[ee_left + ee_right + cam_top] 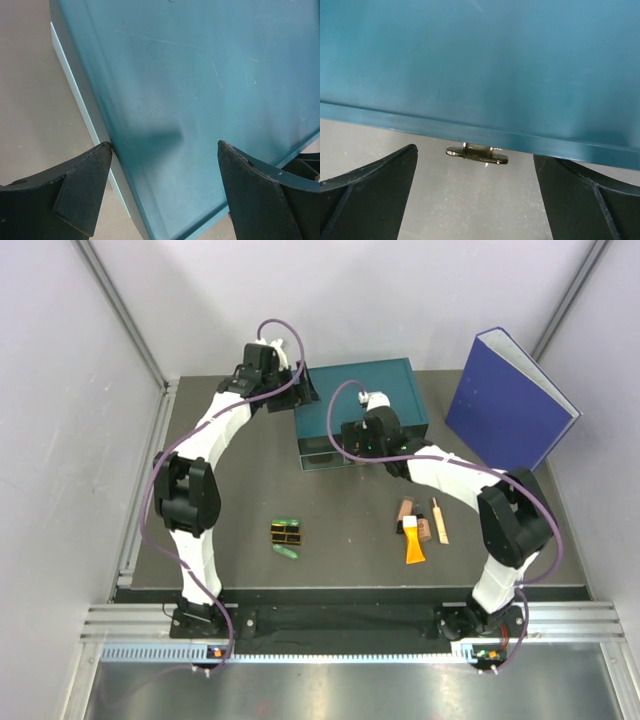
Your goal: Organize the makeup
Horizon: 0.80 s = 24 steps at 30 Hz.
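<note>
The makeup lies on the table in front of the teal drawer box (400, 390). At the left are black-and-gold cases (287, 533) with a green capsule (288, 520) behind them and another (287, 552) in front. At the right are an orange tube (413, 542), brown sticks (405, 511) and a tan stick (440, 521). My left gripper (298, 390) (165, 145) is open, straddling the box's left corner (120, 150). My right gripper (358, 445) (475, 161) is open at the box's front edge, its fingers either side of the small metal drawer handle (476, 151), not touching it.
A big blue binder (510, 400) stands upright at the back right, close to the box. Grey walls enclose the table on the left, back and right. The arm bases and a rail run along the near edge (340, 620).
</note>
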Each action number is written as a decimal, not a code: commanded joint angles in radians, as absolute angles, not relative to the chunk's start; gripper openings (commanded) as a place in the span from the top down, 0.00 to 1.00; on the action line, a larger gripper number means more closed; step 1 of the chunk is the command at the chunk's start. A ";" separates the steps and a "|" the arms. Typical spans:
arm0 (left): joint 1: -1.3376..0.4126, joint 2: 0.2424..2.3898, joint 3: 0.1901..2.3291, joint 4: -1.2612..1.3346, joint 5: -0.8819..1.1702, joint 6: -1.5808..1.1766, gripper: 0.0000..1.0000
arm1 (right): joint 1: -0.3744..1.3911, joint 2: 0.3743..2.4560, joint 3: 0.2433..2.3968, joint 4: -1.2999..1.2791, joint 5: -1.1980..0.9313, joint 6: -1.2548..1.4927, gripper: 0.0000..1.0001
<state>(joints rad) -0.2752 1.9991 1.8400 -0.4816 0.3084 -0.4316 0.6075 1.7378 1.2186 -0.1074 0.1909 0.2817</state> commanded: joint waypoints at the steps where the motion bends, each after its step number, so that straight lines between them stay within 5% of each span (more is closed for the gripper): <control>1: -0.291 2.008 1.867 -0.460 0.319 -0.419 0.10 | 0.623 1.752 1.270 -0.008 0.247 0.288 0.06; 17: -0.302 2.017 1.810 -0.482 0.302 -0.403 0.11 | 0.635 1.712 1.256 0.078 0.344 0.314 0.29; 20: -0.302 2.013 1.792 -0.479 0.302 -0.410 0.11 | 0.635 1.706 1.253 0.086 0.353 0.324 0.43; 24: -0.302 2.017 1.786 -0.488 0.302 -0.413 0.12 | 0.638 1.701 1.250 0.092 0.353 0.327 0.82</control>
